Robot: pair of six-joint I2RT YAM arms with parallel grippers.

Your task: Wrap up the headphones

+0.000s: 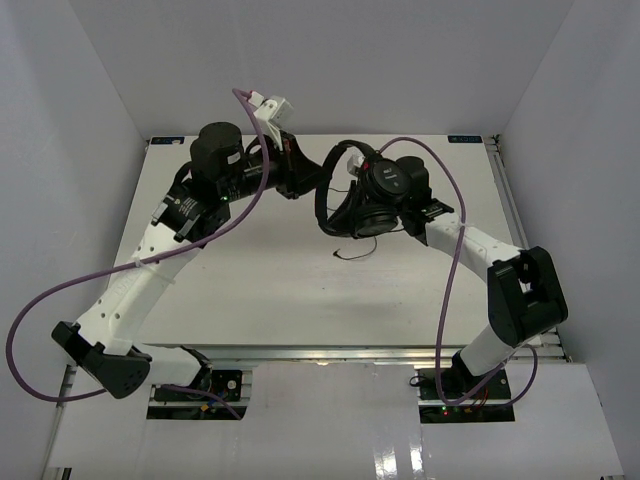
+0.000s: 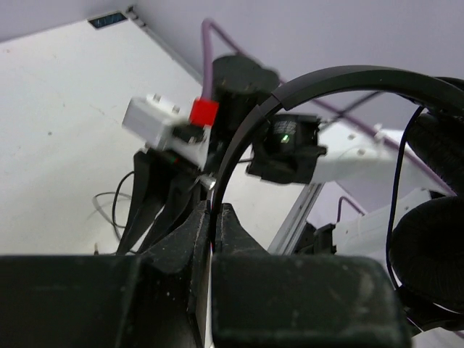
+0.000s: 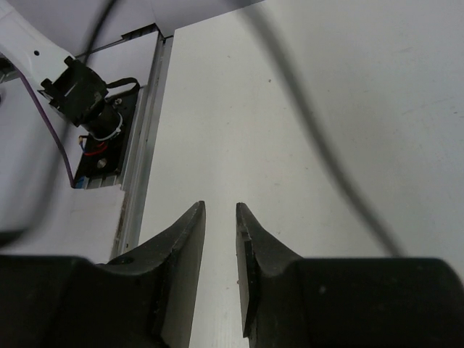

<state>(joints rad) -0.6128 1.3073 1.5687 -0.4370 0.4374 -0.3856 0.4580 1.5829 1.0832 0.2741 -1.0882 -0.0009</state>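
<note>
The left gripper (image 2: 210,217) is closed on the thin headband (image 2: 341,72) of the headphones (image 1: 322,197), pinching it near its middle; it holds them off the counter (image 1: 250,280), above the far middle. From that pinch the band arcs up and away to the right; the two earcups (image 2: 435,239) hang at the right end of the arc, close against the right arm's wrist in the top view.

The cord (image 1: 350,256) is the part that matters next. It drops from the earcups, and its loose end lies curled on the counter just near of the headphones, between the two arms but closer to the right one. Its free length runs roughly down and toward the near side, not along the band.

The right gripper (image 3: 220,210) stands slightly parted with nothing between its jaws, only bare counter below them. In its own view a blurred dark strand, probably the cord, crosses above and to the right of the fingertips, outside the gap; how close it passes I cannot tell.

My reading: the left arm serves as the anchor, and the right arm is the nearer one to the slack. It has to bring the strand between its jaws before any turn can go around the band; wrapping looks barely begun.
</note>
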